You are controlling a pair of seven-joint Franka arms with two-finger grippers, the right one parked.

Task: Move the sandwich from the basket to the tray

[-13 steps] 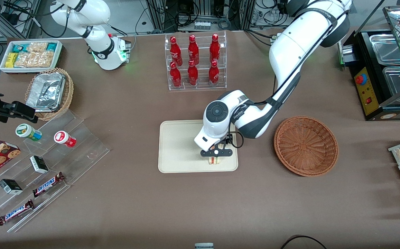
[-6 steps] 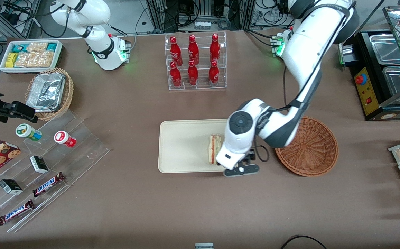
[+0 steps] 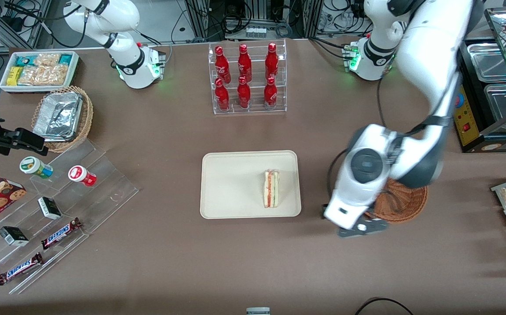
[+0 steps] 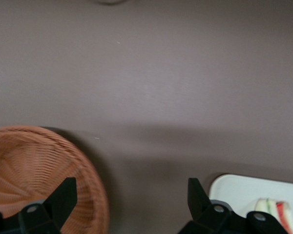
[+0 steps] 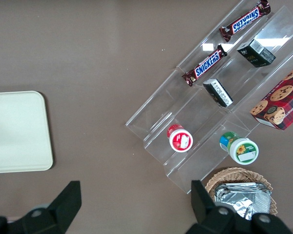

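The small triangular wedge of pale white bread in clear wrap, the sandwich (image 3: 271, 189), lies on the flat cream-beige rectangular tray (image 3: 231, 188), in the part of the tray nearest the working arm's end of the worktop (image 3: 253, 262), close to the tray's rim on that side. It rests well apart from the black two-finger gripper (image 3: 362, 228), whose jaws stand spread wide and hold nothing; the wrist view shows the two fingers (image 4: 63, 197) far apart with bare brown worktop between them, the sandwich (image 4: 278, 214) just past one finger and the round reddish-brown woven wicker basket (image 4: 24, 170) past the other. The gripper hangs above the worktop at the basket's (image 3: 403, 203) edge nearest the front camera, between tray and basket. The sandwich's long axis runs toward and away from the front camera, its red and green filling stripe facing up.
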